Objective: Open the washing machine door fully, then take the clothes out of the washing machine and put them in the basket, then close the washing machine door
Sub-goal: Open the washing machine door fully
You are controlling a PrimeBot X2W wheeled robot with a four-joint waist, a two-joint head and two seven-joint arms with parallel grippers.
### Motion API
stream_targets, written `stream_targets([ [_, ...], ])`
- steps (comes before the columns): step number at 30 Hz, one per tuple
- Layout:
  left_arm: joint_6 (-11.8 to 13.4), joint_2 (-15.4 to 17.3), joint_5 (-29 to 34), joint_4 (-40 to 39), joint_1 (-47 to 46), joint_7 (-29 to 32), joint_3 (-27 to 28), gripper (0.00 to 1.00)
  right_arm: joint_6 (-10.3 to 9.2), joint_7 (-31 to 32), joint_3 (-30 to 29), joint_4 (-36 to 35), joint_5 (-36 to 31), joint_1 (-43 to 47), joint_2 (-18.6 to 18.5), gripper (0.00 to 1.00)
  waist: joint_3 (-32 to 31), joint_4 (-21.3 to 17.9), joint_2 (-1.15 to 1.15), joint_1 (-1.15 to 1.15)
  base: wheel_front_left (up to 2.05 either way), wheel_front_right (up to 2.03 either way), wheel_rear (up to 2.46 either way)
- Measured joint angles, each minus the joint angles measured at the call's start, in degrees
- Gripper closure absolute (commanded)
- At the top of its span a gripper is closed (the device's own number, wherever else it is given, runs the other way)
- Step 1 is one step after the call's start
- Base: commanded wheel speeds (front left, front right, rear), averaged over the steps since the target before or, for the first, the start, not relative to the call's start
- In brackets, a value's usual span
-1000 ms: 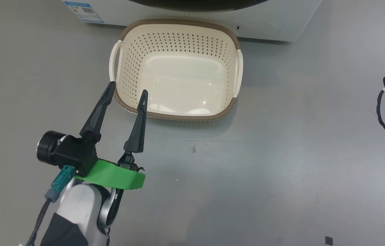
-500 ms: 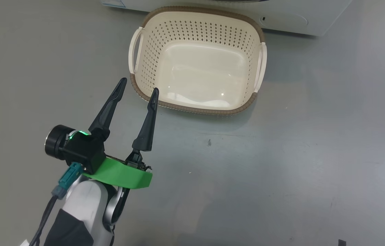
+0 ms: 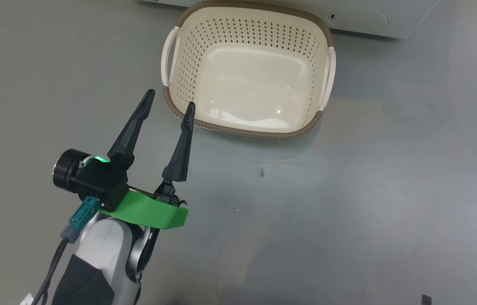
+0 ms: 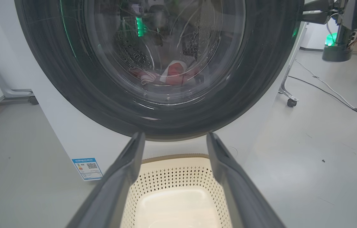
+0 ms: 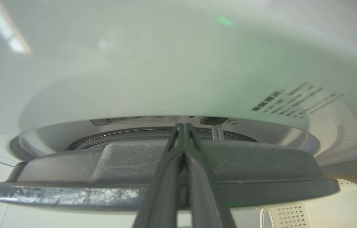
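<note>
Before washing machine (image 3: 407,17), basket (image 3: 242,132) long axis crosswise, left tool (image 3: 170,98) spread, right tool (image 5: 183,125) closed.

The cream basket (image 3: 187,63) is sitting upright and empty on the floor, just in front of the white washing machine (image 4: 64,133). The glossy black washing machine door (image 4: 254,82) is covering the drum, and the red-and-white clothes (image 4: 173,74) are lying behind its glass.
</note>
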Motion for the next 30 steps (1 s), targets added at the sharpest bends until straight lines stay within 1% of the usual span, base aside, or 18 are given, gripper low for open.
stream_targets([
  [3, 0.0, 0.0, 0.0, 0.0, -0.3, 0.0, 0.0, 0.00, 0.07, 1.1, 0.1, 0.7, 0.4, -0.4, -0.3, 1.00, 0.0, 0.0, 0.00, 0.00, 0.00, 0.00, 0.00],
  [17, 0.1, 0.0, 0.0, 0.4, -0.5, 0.0, -0.1, 0.00, 3.00, 7.3, -0.5, 4.4, 4.9, -1.0, -0.9, 1.00, -0.7, -0.5, 0.00, 0.00, 0.00, 0.00, 0.00],
  [22, 0.5, 0.0, 0.0, 0.7, -0.5, 0.0, -0.2, 0.00, 3.25, 9.9, -0.4, 5.8, 5.7, -0.7, -1.0, 1.00, -1.6, -0.9, 0.00, 0.00, 0.00, 0.00, 0.00],
  [30, 0.5, 0.0, 0.4, 1.4, -0.4, 0.0, -0.1, 0.00, 4.60, 13.2, 0.0, 7.3, 6.8, 1.1, -0.7, 1.00, -3.3, -1.7, 0.00, 0.00, 0.00, 0.00, 0.00],
])
